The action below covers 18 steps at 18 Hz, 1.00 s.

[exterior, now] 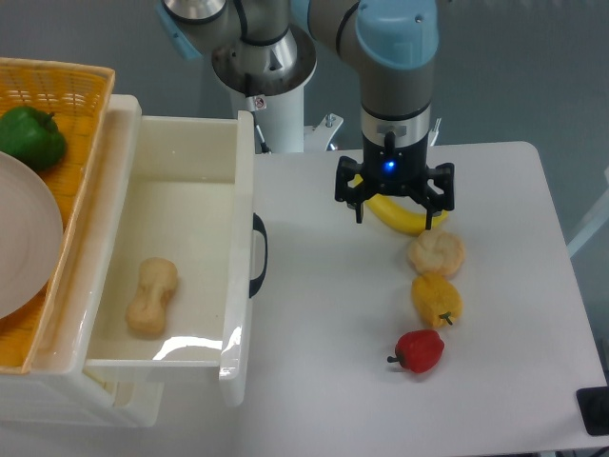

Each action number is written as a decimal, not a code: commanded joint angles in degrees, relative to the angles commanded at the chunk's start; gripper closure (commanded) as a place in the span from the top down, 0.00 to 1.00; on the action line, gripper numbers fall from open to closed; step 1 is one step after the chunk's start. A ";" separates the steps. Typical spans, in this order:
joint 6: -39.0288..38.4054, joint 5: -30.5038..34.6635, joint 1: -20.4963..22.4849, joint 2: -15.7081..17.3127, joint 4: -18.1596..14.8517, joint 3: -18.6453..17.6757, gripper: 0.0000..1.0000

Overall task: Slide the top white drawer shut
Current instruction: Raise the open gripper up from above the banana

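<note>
One arm is all I have on screen, and its claw (394, 211) hangs over the white table (314, 381) with its fingers spread apart, pinching nothing. It sits right above a banana (398, 215), whose yellow body shows between and below the fingers; I cannot tell whether the tips touch it. My target, the top drawer (171, 276), lies well to the claw's left on my screen, pulled far out of the cabinet, its front panel and curved black handle (258, 255) facing the claw across a stretch of bare table. Inside the drawer I see a pale, peanut-shaped item (152, 296) resting on the floor of the tray. Beyond the drawer, at the far left, an orange basket (67, 143) holds a green pepper (30, 138) and a plate (24, 238). Below the claw a bread roll (436, 253), a yellow pepper (436, 299) and a red pepper (420, 350) lie in a line on the table, near one another.
</note>
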 joint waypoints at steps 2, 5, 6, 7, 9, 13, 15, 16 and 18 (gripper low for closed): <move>0.09 0.26 0.09 -0.44 0.09 0.00 1.00; 0.09 0.26 0.27 -1.41 0.17 0.09 1.00; 0.00 0.35 0.27 -1.49 0.17 0.00 1.00; 0.00 0.44 0.18 -1.49 0.26 -0.78 1.00; -0.17 0.44 0.18 -1.32 0.35 -2.19 1.00; -1.84 0.44 0.53 -1.49 0.09 -2.81 1.00; -3.68 0.53 0.62 -2.11 0.26 -2.99 1.00; -4.13 0.53 0.70 -2.20 0.26 -3.08 1.00; -4.04 0.35 0.70 -2.29 0.26 -3.78 1.00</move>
